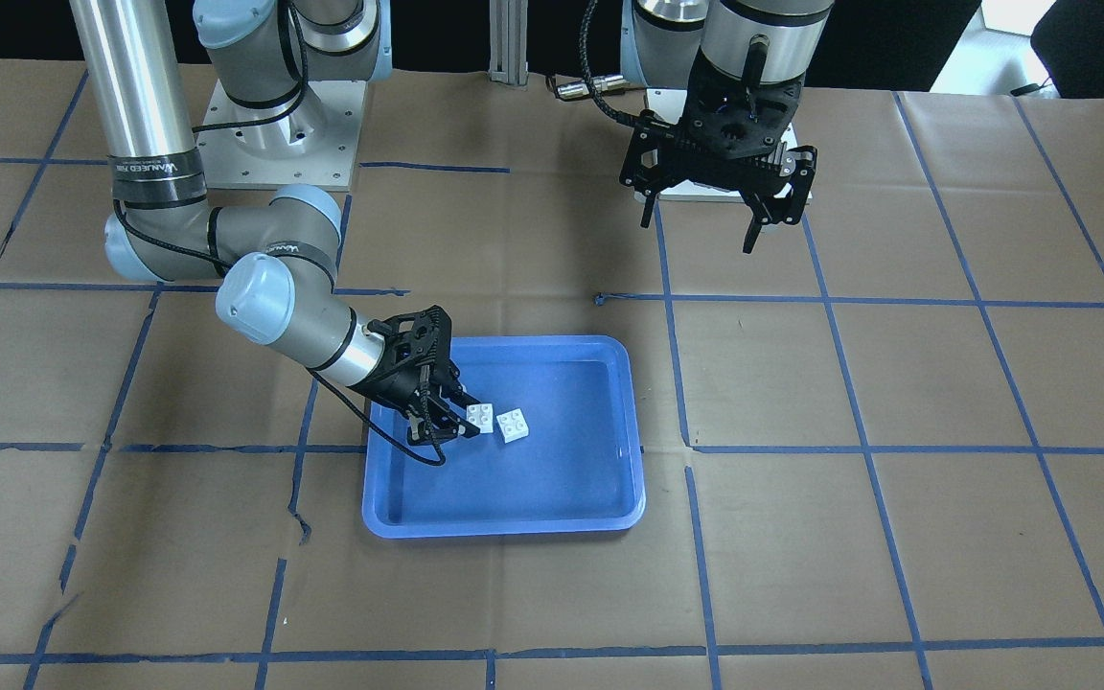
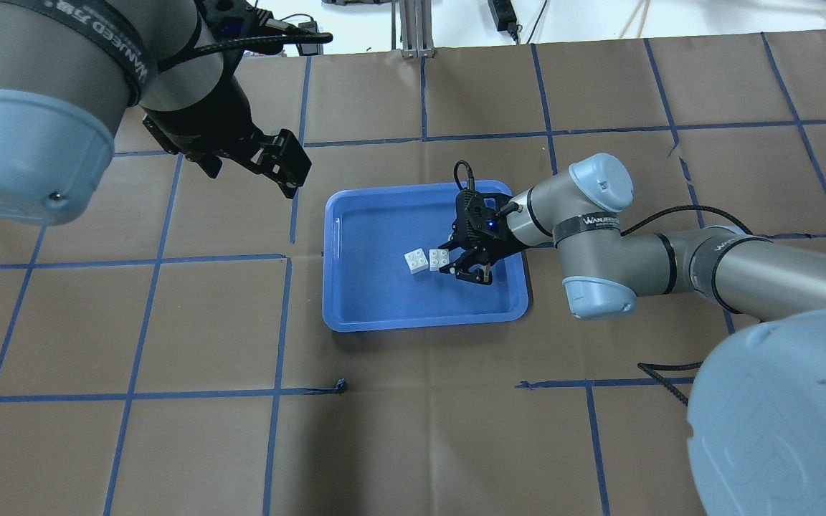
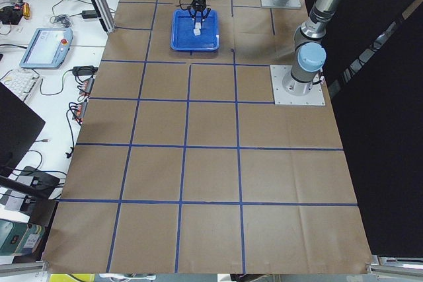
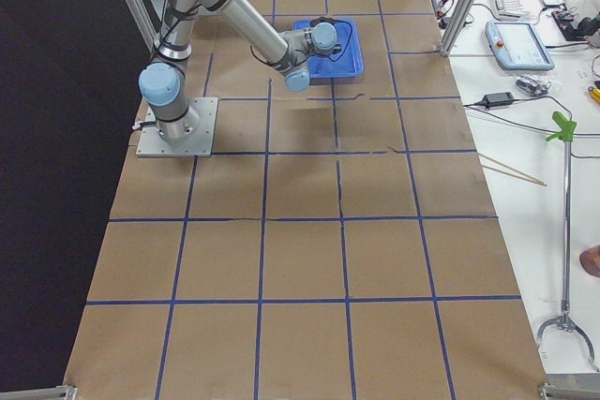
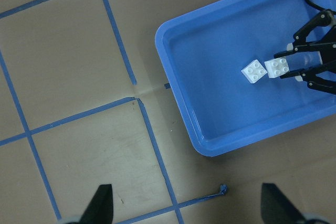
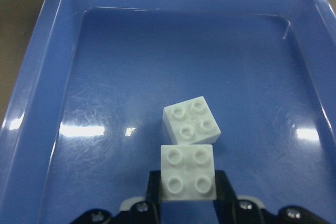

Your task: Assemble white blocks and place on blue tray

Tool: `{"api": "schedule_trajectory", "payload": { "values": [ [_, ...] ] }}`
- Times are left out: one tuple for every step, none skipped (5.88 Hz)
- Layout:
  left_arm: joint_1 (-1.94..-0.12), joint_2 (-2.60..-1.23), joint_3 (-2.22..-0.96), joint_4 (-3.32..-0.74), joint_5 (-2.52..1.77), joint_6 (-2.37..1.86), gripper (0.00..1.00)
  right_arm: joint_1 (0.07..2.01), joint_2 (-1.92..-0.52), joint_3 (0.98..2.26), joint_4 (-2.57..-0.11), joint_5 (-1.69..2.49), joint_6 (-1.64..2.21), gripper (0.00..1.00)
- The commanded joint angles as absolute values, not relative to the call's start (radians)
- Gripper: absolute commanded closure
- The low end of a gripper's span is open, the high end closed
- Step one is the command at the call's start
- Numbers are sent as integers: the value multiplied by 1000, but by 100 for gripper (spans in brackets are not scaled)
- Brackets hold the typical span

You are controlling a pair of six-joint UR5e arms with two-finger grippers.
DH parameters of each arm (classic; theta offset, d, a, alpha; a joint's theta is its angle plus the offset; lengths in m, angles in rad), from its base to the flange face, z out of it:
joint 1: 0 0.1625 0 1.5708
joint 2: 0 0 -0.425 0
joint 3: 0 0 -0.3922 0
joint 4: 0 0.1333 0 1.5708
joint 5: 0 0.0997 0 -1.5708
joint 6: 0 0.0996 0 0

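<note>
White blocks (image 1: 514,425) in tray (image 1: 504,527) on paper (image 1: 897,383); right fingers (image 6: 154,187) around one, left fingers (image 1: 751,230) apart.

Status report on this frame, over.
Right tool shut on white block in blue tray. Left tool open, off tray. Second block beside, unjoined. Nothing blocking.

Two white blocks (image 1: 497,422) in the blue tray (image 1: 504,525), not joined.
Both small squares are studs up, side by side. The right end effector (image 1: 472,419) pinches one block (image 1: 480,418); the other block (image 1: 514,425) lies loose. The tray is far from the surface's (image 1: 897,537) edges.
</note>
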State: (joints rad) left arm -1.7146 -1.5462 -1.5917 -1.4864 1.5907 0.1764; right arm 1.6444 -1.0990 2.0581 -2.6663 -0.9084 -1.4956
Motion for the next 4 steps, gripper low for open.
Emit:
{"api": "schedule_trajectory", "payload": {
  "values": [
    [-1713,-1546,-1592,-1486,1591,176,1,1646,-1097,2056,-2684,-911,-1459,70],
    [-1713,-1546,-1592,-1486,1591,176,1,1646,-1085,2056,-2703,-913,-1435,70],
    [-1713,-1546,-1592,-1486,1591,176,1,1646,-1077,2056,-2730,-913,-1389,70],
    [-1713,-1546,-1592,-1486,1591,176,1,1646,-1075,2056,-2738,-913,-1382,70]
  ]
}}
